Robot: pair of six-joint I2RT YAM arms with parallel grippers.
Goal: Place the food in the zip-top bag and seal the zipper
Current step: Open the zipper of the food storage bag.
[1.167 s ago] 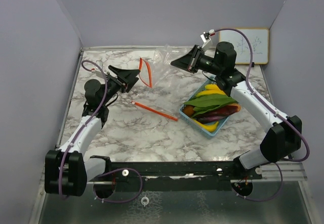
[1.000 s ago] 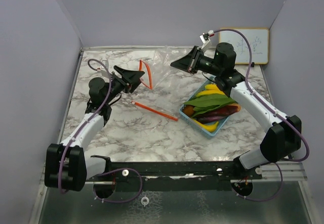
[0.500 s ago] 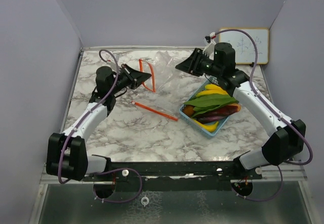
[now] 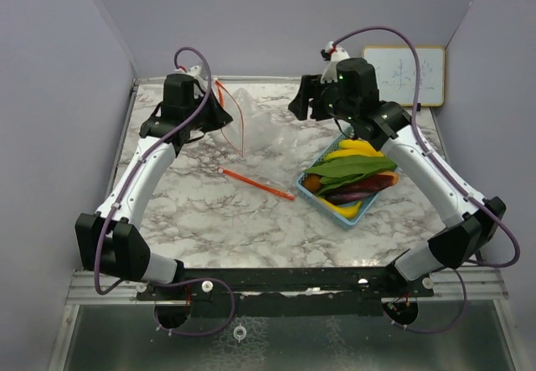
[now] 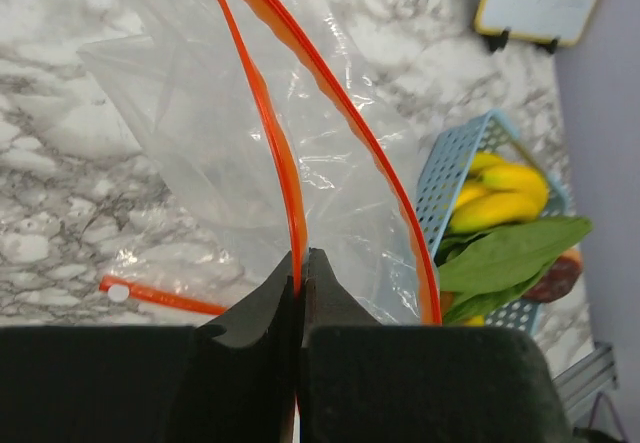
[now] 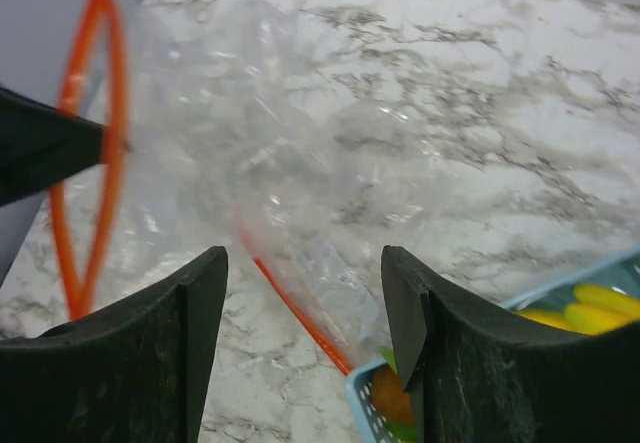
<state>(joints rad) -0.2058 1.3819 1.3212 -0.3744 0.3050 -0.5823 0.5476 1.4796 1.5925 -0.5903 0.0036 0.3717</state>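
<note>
Right of centre on the bench (image 4: 209,212), the food (image 4: 350,172) lies heaped in its basket (image 4: 301,190), none bagged. The zip-top bag (image 5: 200,128) hangs from the left end effector (image 5: 300,260), clamped on one orange rim. The right end effector (image 6: 305,263), open and empty, should take the opposite rim, widening the mouth.

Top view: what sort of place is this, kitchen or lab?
Probably a lab test cell, not a kitchen: plain lilac walls box in a marble-patterned table, and a small whiteboard stands at the back right.
</note>
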